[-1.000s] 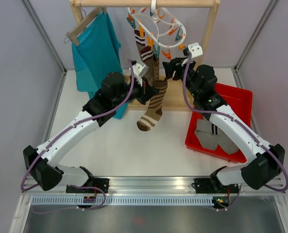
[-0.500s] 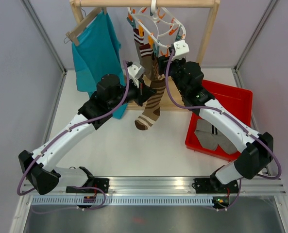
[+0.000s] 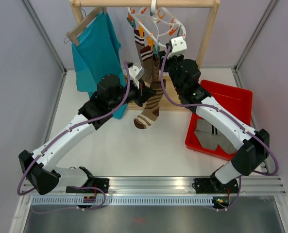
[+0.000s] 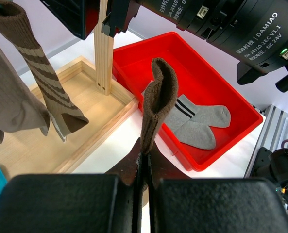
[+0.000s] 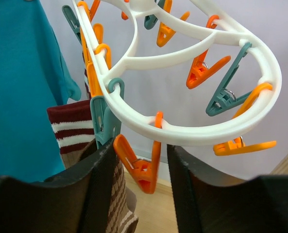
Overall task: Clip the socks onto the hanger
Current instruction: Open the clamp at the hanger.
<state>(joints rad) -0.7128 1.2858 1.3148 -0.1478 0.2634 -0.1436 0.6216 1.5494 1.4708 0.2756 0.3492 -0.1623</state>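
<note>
Grey socks point(image 3: 209, 137) are left in the red tray point(image 3: 242, 98) by the table's right edge, while a few other socks point(image 3: 143, 46) are already clipped to the white ring hanger point(image 3: 159, 23) at the far edge. A brown striped sock point(image 3: 152, 104) is pinched in the closed left gripper point(image 4: 144, 162). An orange clip point(image 5: 134, 165) is straddled by the half-parted right gripper point(image 5: 140, 148).

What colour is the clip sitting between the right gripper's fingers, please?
The clip is orange, clearest in the right wrist view.
</note>
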